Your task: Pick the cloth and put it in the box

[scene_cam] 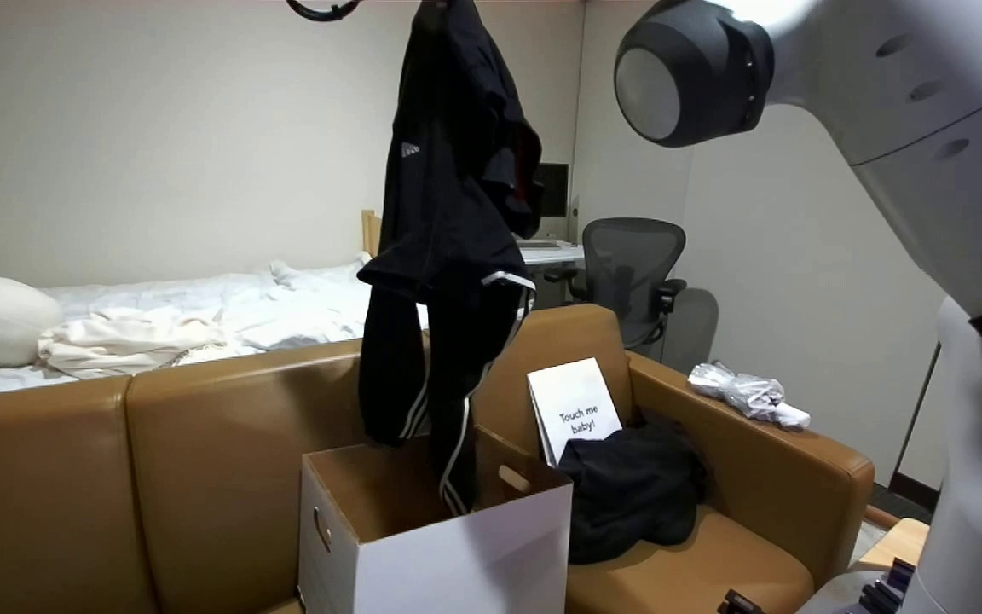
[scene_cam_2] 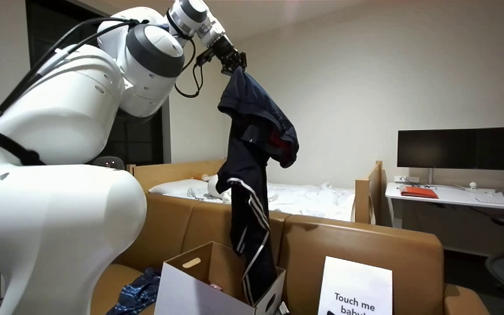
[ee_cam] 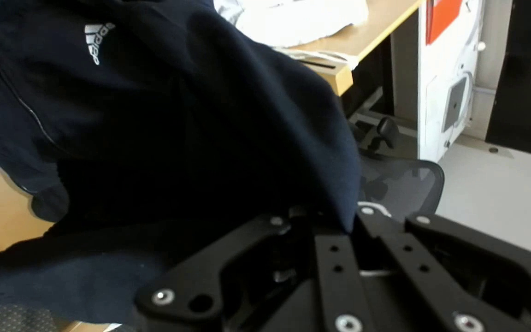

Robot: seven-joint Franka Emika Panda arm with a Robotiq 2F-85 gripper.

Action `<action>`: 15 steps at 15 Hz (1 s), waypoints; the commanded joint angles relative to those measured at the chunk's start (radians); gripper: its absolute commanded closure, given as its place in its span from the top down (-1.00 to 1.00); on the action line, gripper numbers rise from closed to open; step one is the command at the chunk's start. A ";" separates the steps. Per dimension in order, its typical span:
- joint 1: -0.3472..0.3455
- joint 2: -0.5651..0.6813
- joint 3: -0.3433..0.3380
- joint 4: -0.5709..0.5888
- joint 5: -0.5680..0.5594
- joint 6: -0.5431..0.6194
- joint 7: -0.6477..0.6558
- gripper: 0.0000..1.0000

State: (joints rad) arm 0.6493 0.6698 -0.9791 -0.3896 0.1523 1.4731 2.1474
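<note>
Glare on arm (scene_cam: 909, 158) in exterior view; chair (scene_cam: 632, 269) shadows wall (scene_cam: 785, 230); cloth (ee_cam: 191, 101) detail crushed black in wrist view

Matt cloth garment (scene_cam: 448, 196), smooth cardboard box (scene_cam: 465, 554), softly glossy leather-look sofa (scene_cam_2: 361, 243), wooden bed frame (scene_cam_2: 368, 194)

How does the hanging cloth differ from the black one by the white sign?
The hanging cloth dangles lengthwise from the gripper; the black cloth lies bunched on the sofa. The hanging cloth shows white stripes and a logo; the black cloth shows none. Both are dark.

Behind a brown sofa (scene_cam: 235, 443) bearing a white sign (scene_cam: 574, 396), a bed (scene_cam_2: 366, 197) stands beside a desk (scene_cam_2: 453, 196).
</note>
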 commanded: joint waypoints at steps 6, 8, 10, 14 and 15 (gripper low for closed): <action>0.004 -0.103 0.087 -0.015 0.084 -0.198 -0.086 -0.97; -0.006 -0.101 0.078 -0.012 0.074 -0.273 -0.081 -0.97; -0.018 -0.096 0.078 -0.021 0.077 -0.347 -0.083 -0.97; -0.045 -0.067 0.137 -0.068 0.143 -0.466 -0.091 -0.97; -0.162 -0.016 0.309 0.045 0.126 -0.525 -0.056 -0.97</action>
State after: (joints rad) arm 0.6179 0.6087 -0.8698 -0.4233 0.2534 1.0334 2.0863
